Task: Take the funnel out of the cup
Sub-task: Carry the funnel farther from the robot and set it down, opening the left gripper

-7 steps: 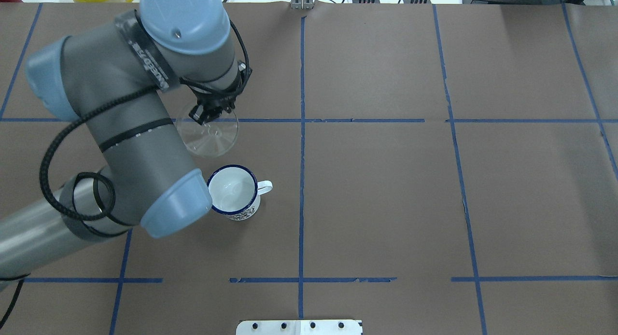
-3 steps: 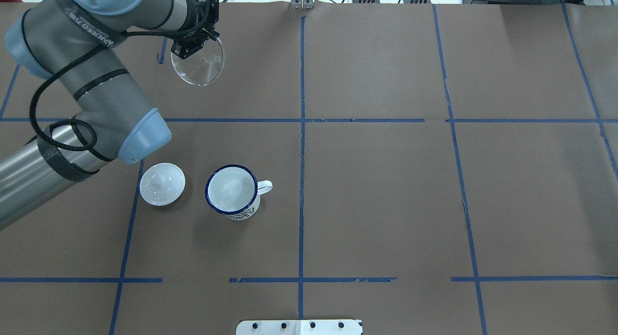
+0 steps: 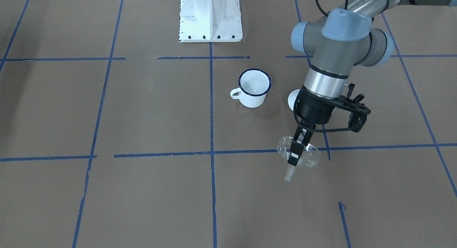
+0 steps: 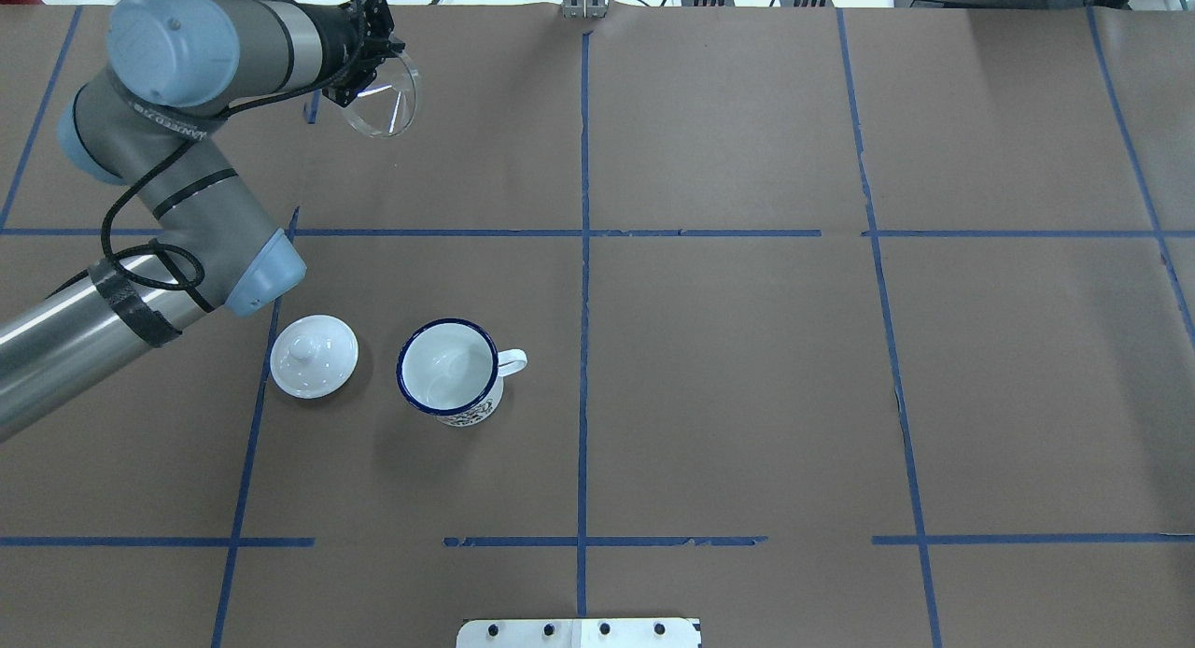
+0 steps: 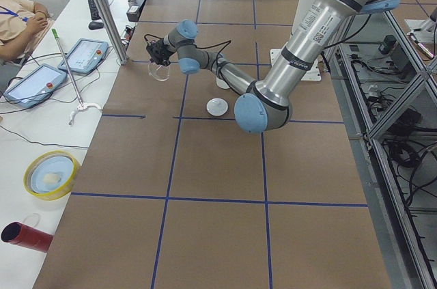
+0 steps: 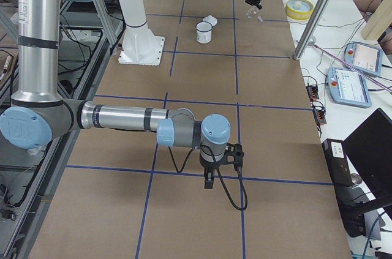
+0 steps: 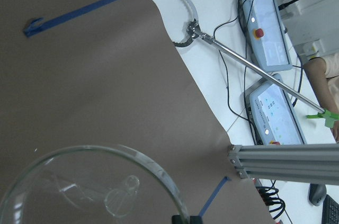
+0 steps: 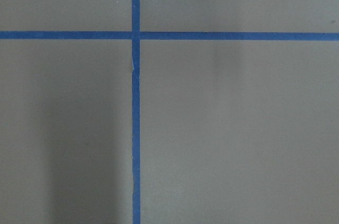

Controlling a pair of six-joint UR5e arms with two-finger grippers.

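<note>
The clear funnel (image 4: 385, 97) hangs tilted in my left gripper (image 4: 353, 86), which is shut on its rim, over the far left of the table. In the front-facing view the funnel (image 3: 301, 155) is held by the gripper (image 3: 294, 155) with its spout pointing down. The left wrist view shows the funnel's cone (image 7: 79, 187) from above. The white mug with the blue rim (image 4: 449, 369) stands upright, well apart from the funnel, its handle to the right. My right gripper (image 6: 208, 179) shows only in the exterior right view, low over the table; I cannot tell if it is open.
A white knobbed lid (image 4: 314, 355) lies just left of the mug. The table's far edge, a metal post (image 5: 102, 9) and operator tablets (image 5: 34, 84) lie beyond the funnel. The white robot base (image 3: 210, 17) stands at the near middle.
My left arm has carried the funnel from just behind the mug to the far left of the table and tilted it. The lid, hidden under the arm before, now shows.
</note>
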